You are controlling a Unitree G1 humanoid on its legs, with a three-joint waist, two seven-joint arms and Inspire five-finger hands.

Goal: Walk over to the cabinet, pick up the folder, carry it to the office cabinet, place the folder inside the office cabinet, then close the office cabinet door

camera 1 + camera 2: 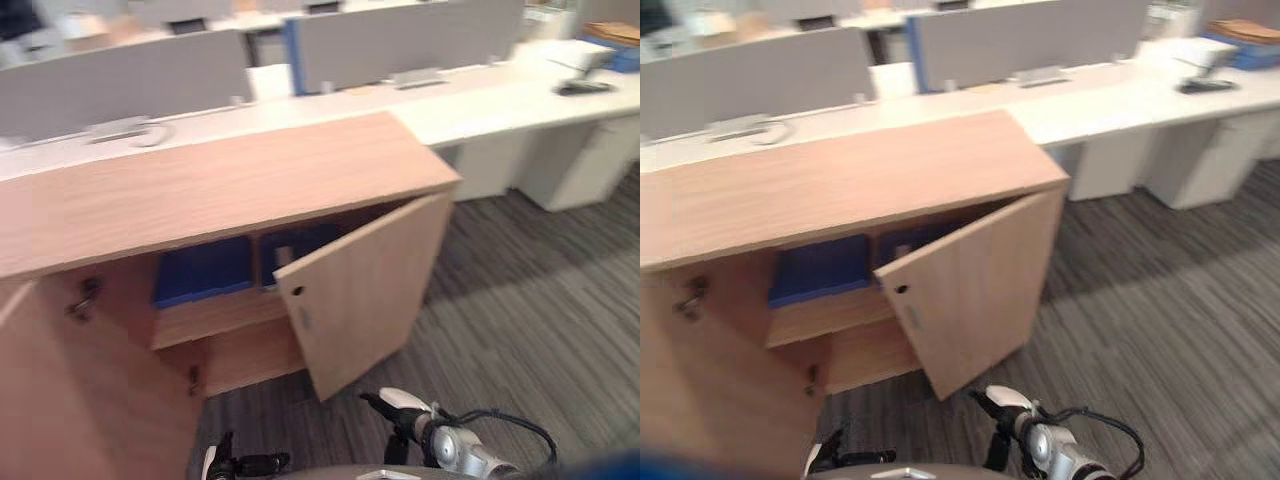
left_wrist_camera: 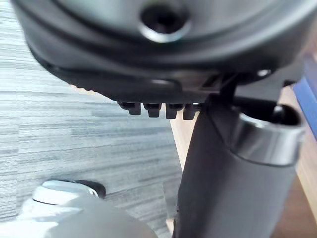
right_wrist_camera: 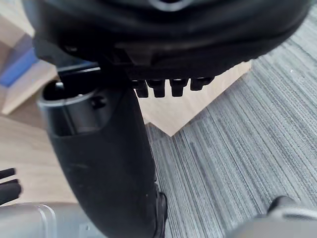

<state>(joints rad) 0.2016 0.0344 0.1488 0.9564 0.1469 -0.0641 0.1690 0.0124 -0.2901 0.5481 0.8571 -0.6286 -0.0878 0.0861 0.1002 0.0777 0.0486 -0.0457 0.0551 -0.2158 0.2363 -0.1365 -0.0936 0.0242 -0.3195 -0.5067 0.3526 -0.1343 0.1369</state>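
Your empty, loose-fingered left hand [image 1: 240, 465] and right hand [image 1: 400, 408] hung at bottom centre; the cabinet door [image 1: 362, 290] looked stiff, light, pushable near its free edge.

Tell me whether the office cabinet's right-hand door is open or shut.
Open. The door stands swung out at an angle from the cabinet, leaving a blue folder on its shelf visible.

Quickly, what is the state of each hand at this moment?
Left hand: open, fingers relaxed, holding nothing.
Right hand: open, fingers relaxed, holding nothing.
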